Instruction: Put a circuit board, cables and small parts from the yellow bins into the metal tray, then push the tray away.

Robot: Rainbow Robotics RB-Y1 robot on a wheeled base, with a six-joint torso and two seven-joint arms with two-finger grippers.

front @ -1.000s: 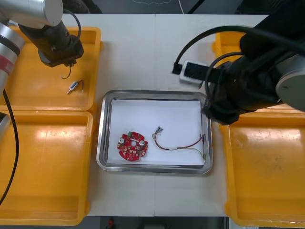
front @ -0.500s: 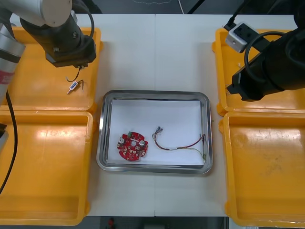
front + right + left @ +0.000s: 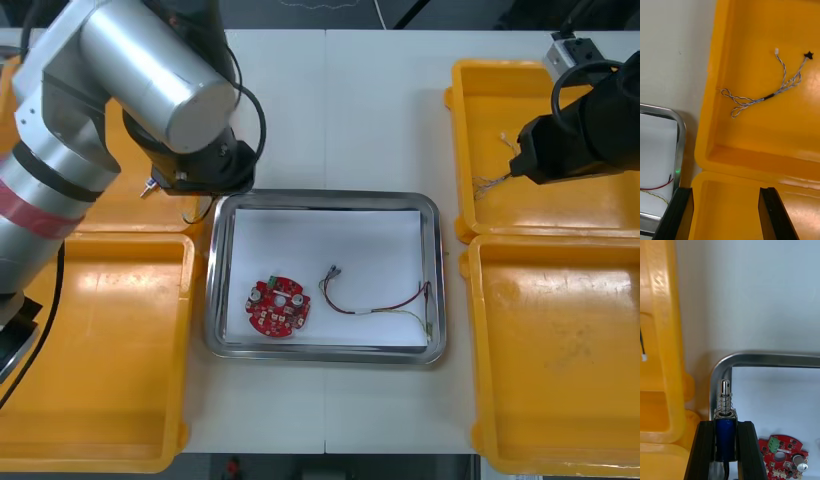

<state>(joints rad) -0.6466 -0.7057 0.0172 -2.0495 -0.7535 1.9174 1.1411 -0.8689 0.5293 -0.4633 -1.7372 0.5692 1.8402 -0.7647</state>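
Note:
My left gripper (image 3: 725,426) is shut on a small metal part (image 3: 725,399) with a blue body, a spring and a pin. It hovers over the far left corner of the metal tray (image 3: 763,358), next to the round red circuit board (image 3: 784,457). In the front view the left gripper (image 3: 205,178) is at that corner of the tray (image 3: 325,195), a thin black wire hanging under it. The circuit board (image 3: 278,307) and a red and yellow cable (image 3: 380,305) lie in the tray. My right gripper (image 3: 726,213) is open above the far right bin, short of a twisted blue and white cable (image 3: 763,93).
Another small metal part (image 3: 148,186) lies in the far left bin (image 3: 110,212). The near left bin (image 3: 100,350) and near right bin (image 3: 560,350) look bare. The right gripper (image 3: 525,165) hangs over the far right bin (image 3: 490,100). White table lies beyond the tray.
The left arm carried the small metal part from the far left bin to the tray's far left corner. The right arm drew back from the tray to the far right bin.

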